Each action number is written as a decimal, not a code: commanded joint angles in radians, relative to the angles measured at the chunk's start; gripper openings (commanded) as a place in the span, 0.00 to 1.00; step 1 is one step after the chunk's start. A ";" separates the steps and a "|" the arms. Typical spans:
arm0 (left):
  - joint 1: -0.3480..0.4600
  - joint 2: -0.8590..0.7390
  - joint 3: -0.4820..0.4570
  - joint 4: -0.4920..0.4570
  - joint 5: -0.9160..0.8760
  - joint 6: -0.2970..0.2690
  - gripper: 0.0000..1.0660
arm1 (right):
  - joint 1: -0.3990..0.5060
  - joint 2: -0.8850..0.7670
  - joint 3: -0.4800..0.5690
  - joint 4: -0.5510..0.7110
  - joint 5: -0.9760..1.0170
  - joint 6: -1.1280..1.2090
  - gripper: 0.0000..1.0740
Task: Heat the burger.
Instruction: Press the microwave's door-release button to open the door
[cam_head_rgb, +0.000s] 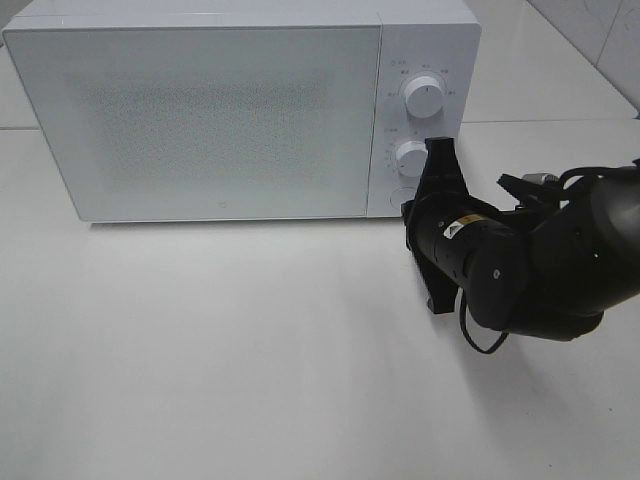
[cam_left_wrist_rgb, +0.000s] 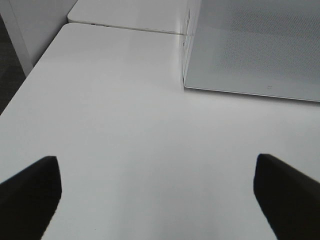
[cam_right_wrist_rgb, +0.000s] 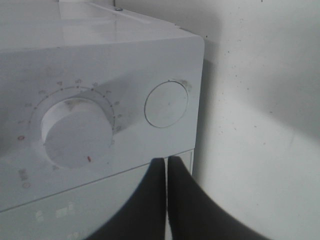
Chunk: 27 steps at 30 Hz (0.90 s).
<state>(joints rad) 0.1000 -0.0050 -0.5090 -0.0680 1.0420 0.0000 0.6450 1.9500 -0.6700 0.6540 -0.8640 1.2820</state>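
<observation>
The right gripper has its fingers pressed together with nothing between them. It is pointed at the microwave, at the control strip to the right of its door. The tips sit close in front of that strip, between the lower knob and the round button below it; I cannot tell whether they touch. The left gripper stands wide and empty over the bare table, off the microwave's front left corner. The burger is in no view; the door is closed and frosted, so whether it sits inside cannot be told. The likely step is setting the timer, and closed fingers can only nudge a smooth knob, not clasp it. They could slide off it, or land on the round button instead, which might pop the door open. A hard push could also shove the microwave back across the slick table, since the other arm is not bracing it.
</observation>
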 joint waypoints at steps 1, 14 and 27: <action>0.004 -0.019 0.004 -0.010 -0.007 0.000 0.94 | -0.035 0.032 -0.042 -0.027 0.028 0.013 0.00; 0.004 -0.019 0.004 -0.010 -0.007 0.000 0.94 | -0.089 0.119 -0.138 -0.097 0.062 0.069 0.00; 0.004 -0.019 0.004 -0.010 -0.007 0.000 0.94 | -0.124 0.183 -0.215 -0.104 0.078 0.071 0.00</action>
<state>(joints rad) 0.1000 -0.0050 -0.5090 -0.0680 1.0420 0.0000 0.5290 2.1330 -0.8730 0.5610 -0.7800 1.3570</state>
